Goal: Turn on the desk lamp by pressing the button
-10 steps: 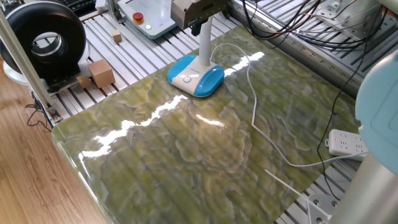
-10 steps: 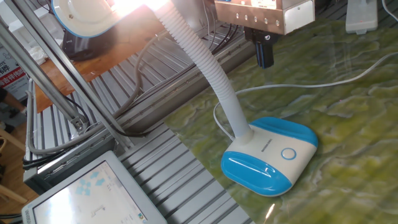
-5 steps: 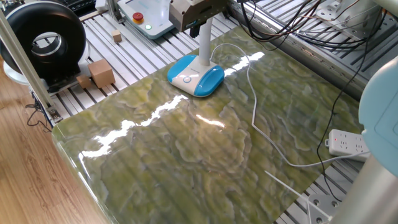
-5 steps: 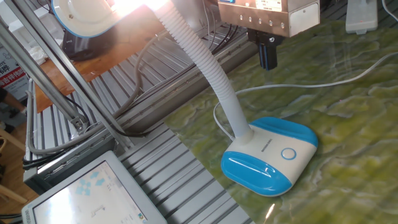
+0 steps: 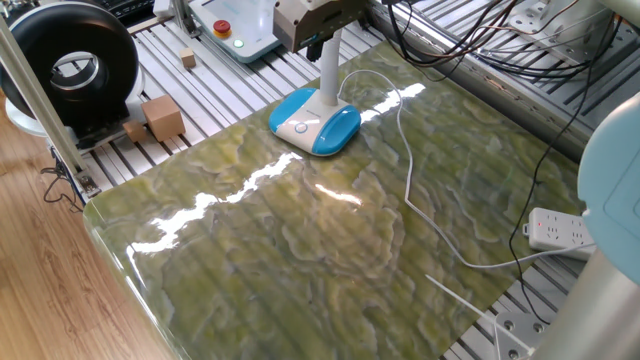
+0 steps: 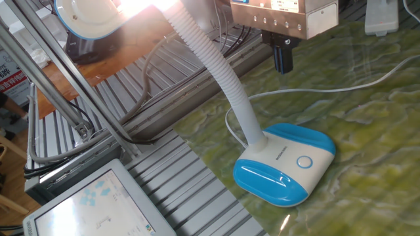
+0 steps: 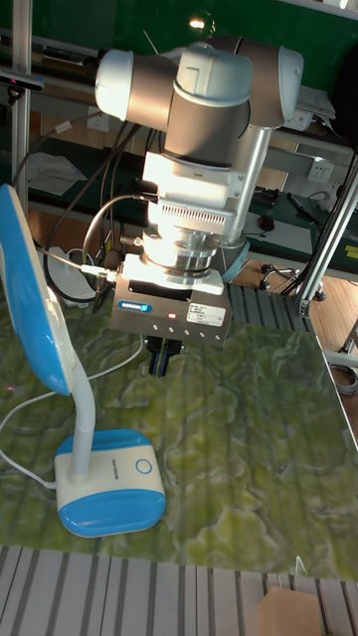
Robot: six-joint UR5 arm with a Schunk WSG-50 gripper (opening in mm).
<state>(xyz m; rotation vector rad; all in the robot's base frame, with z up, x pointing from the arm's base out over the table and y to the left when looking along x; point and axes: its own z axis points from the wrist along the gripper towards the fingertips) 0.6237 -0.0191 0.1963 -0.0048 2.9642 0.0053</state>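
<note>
The lamp point(image 6: 283, 167) looks light, so the button point(image 6: 304, 162) is best pressed straight down; the gripper point(image 6: 283, 58) is nearly closed.

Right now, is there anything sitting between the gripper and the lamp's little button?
Nothing visible blocks it. The gripper hangs above the table, off to the side of the desk lamp. The button lies uncovered on the white face of the base. The stem rises from the base's other end, clear of that path.
</note>
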